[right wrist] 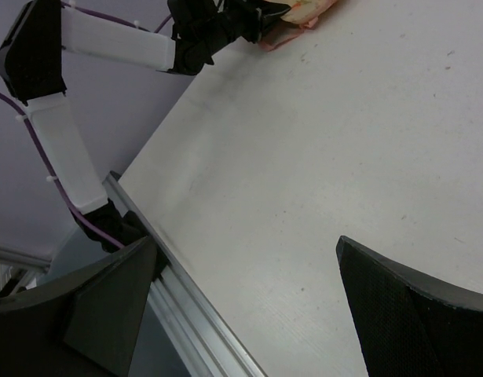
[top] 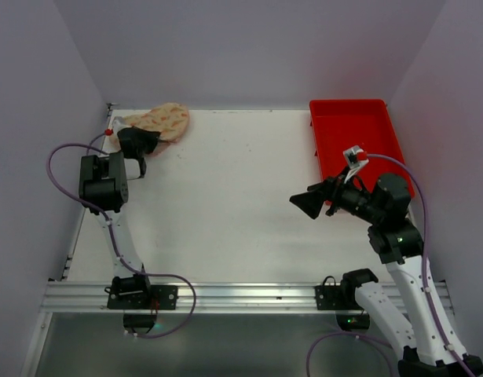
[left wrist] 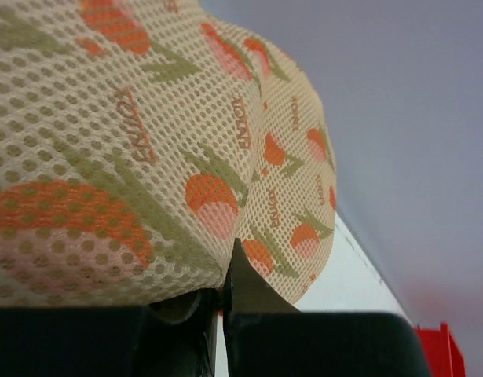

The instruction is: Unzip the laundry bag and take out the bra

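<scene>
- White table [top: 241, 204] between pale grey walls: two arms, one bag, one tray.
- Upper left: the laundry bag [top: 164, 119] lies in the table's far corner. Its repeated orange lettering [left wrist: 139, 124] is too distorted to read.
- Left gripper [top: 152, 139] pinches the bag's near edge, jaws almost together.
- Upper right: red tray [top: 355, 137].
- Right gripper [top: 304, 202] hovers just beside the tray, jaws spread wide.

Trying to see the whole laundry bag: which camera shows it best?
Top external: the laundry bag shows nearly whole, by the left gripper. Left wrist gives only close-up mesh; right wrist, a sliver.
</scene>
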